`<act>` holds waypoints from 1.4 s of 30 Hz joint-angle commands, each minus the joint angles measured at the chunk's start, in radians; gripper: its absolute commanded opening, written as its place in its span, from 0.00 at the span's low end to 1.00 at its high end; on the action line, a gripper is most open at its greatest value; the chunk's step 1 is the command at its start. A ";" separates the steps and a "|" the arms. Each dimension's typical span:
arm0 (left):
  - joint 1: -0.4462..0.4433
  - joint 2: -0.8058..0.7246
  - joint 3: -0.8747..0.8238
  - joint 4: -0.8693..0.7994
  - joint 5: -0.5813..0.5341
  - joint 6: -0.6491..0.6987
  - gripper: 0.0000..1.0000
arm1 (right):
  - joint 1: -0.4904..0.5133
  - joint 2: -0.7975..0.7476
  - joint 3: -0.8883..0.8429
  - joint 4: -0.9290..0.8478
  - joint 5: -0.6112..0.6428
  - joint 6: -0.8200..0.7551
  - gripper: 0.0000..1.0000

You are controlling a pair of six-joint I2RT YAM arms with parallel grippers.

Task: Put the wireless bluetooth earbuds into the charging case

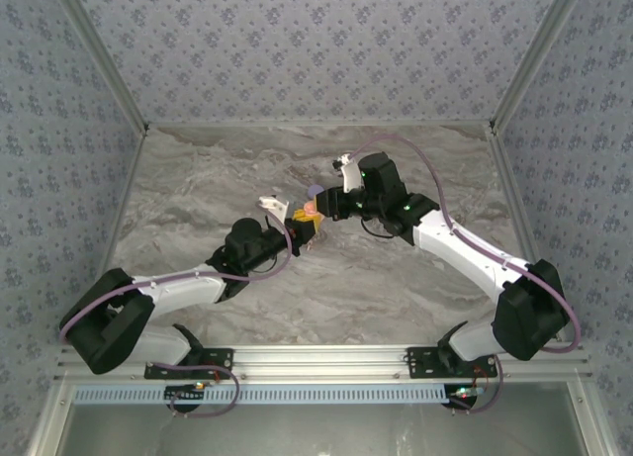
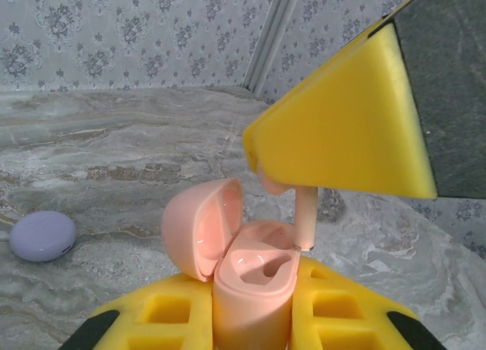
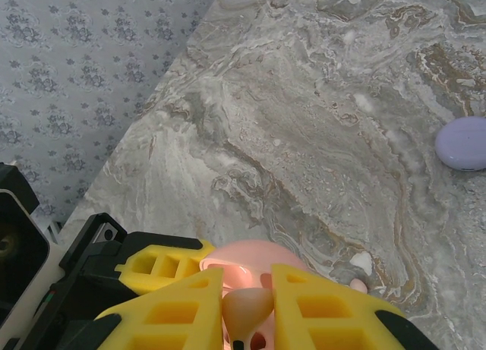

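Grey-veined marble table [image 3: 304,99] and patterned wallpaper [image 2: 114,39] frame the scene. A closed lilac case [image 2: 42,236] lies on the marble, off to the left gripper's left and well apart from it. The left gripper [image 2: 254,316] clamps a pink charging case [image 2: 250,270] upright, its lid hinged back. Just above the open wells, the right gripper [image 3: 248,301] pinches a pale pink earbud [image 2: 306,213], stem pointing down, tip at the case's rim.

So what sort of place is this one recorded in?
Probably a purpose-built robot test booth rather than a real room: a grey marble-patterned tabletop, blue-grey floral wallpaper panels closing it in on three sides, and a ribbed aluminium mounting rail along the near edge.
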 commanded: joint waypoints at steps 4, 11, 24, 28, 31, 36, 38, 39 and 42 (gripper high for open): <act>-0.005 -0.005 0.041 0.021 -0.005 -0.017 0.19 | 0.011 -0.001 0.004 -0.006 0.028 -0.012 0.22; -0.004 0.000 0.043 0.008 0.002 -0.007 0.19 | 0.017 0.000 0.016 0.004 0.031 -0.010 0.22; -0.005 0.000 0.046 0.001 0.017 -0.012 0.19 | 0.019 0.014 0.020 0.010 0.048 -0.013 0.22; -0.005 0.001 0.046 0.000 0.021 -0.010 0.19 | 0.019 0.014 0.025 0.009 0.053 -0.014 0.22; -0.005 -0.001 0.047 0.001 0.022 -0.012 0.19 | 0.019 0.015 0.024 0.007 0.057 -0.018 0.22; -0.005 -0.002 0.049 0.001 0.023 -0.016 0.19 | 0.022 0.018 0.016 0.010 0.064 -0.017 0.22; -0.005 -0.002 0.050 0.001 0.021 -0.022 0.19 | 0.024 0.018 0.012 0.011 0.067 -0.019 0.22; -0.005 -0.002 0.051 0.002 0.021 -0.024 0.19 | 0.024 0.017 0.011 0.012 0.069 -0.019 0.22; -0.005 0.000 0.054 0.001 0.017 -0.032 0.19 | 0.027 0.018 0.005 0.019 0.073 -0.019 0.22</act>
